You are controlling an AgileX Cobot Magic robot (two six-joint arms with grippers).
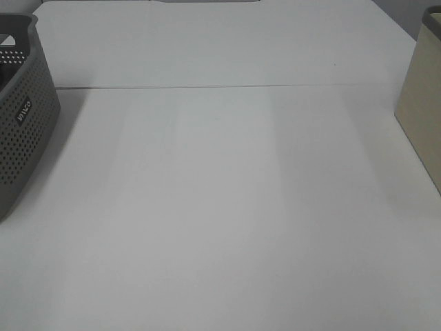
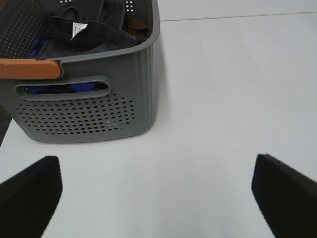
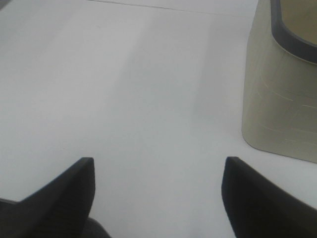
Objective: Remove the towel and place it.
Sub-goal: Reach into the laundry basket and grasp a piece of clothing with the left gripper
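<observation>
The dark charcoal-grey towel point(image 2: 99, 27) lies bunched in the grey perforated basket point(image 2: 84, 111), with a white tag showing on the dark cloth. In the exterior high view only the basket's side point(image 1: 24, 131) shows at the left edge; the towel is hidden there. My left gripper point(image 2: 156, 191) is open and empty, well above the white table, a short way in front of the basket. My right gripper point(image 3: 158, 186) is open and empty over the table beside the beige bin point(image 3: 280, 99). Neither gripper shows in the exterior high view.
The basket has an orange handle point(image 2: 29, 68) and also holds blue cloth point(image 2: 44, 89) and a brownish item point(image 2: 138, 27). The beige bin point(image 1: 422, 117) with a grey rim stands at the right edge. A seam point(image 1: 227, 87) crosses the white table point(image 1: 220, 207).
</observation>
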